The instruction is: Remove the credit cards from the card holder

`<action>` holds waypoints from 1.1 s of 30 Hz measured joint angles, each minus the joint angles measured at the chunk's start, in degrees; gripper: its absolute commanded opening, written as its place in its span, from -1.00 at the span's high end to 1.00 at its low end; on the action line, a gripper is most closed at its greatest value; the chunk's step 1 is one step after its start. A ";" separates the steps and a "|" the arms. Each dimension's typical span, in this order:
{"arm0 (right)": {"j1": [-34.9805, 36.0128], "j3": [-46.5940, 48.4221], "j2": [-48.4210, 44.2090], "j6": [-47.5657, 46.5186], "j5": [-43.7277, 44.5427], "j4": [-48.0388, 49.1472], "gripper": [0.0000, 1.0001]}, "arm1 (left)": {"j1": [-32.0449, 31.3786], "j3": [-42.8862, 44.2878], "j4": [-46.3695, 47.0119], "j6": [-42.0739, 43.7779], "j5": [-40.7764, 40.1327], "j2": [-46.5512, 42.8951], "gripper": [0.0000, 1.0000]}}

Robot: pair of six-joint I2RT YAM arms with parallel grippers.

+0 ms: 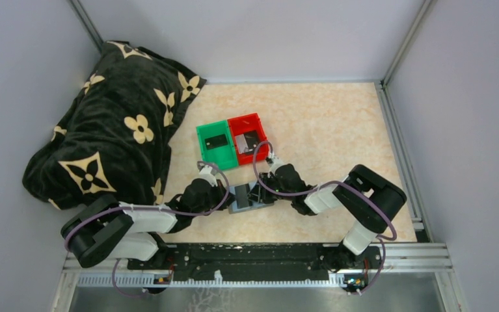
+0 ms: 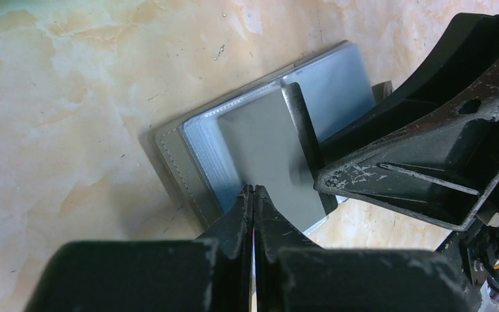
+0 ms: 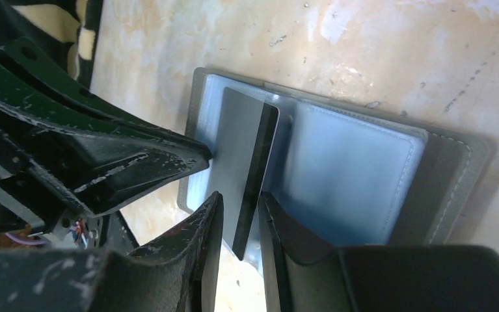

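The beige counter (image 1: pixel 324 117) fills the floor of the booth, and the card holder (image 1: pixel 241 198) lies open on it, near the arms' edge. A big black blanket (image 1: pixel 110 136) with cream flowers is heaped well to the left of the card holder and beyond it. 2 arms reach in, 1 from each side of the card holder.

Just beyond the card holder sit 2 bins, touching side by side: the green bin (image 1: pixel 200 144) on the left and the red bin (image 1: pixel 243 119) on the right. Each has a small dark flat piece in it, too small to make out.

The card holder's 2 clear-sleeved panels face up. The left claw (image 2: pixel 253 195) has its fingers pressed together, and its tip bears down on the holder's left panel. The right claw (image 3: pixel 239 214) is part open around 1 grey credit card (image 3: pixel 237 156) with a dark stripe. The card stands tilted over the fold, its far end at the left panel's sleeve.
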 measured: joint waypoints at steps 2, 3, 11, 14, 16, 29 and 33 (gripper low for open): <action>-0.07 -0.04 0.09 0.57 -0.68 0.92 0.46 | 0.00 0.00 0.39 -0.02 0.02 0.35 1.00; -0.15 -0.17 0.22 0.81 -1.05 1.60 0.47 | 0.00 0.02 0.57 -0.02 0.02 0.52 1.00; -3.10 -3.58 5.79 7.08 -7.37 14.49 0.49 | 0.11 0.02 2.08 -0.37 0.37 1.79 1.00; -3.19 -3.69 7.69 8.76 -8.76 17.75 0.49 | 0.11 0.04 2.45 -0.39 0.44 2.08 1.00; -3.19 -3.69 8.68 9.68 -9.53 19.65 0.49 | 0.11 0.04 2.64 -0.42 0.44 2.27 1.00; -3.17 -3.93 10.54 11.23 -10.54 23.17 0.58 | 0.20 0.13 3.08 -0.46 0.46 2.71 1.00; -3.21 -4.59 9.90 11.02 -10.38 21.97 0.66 | 0.20 0.13 3.08 -0.46 0.46 2.71 1.00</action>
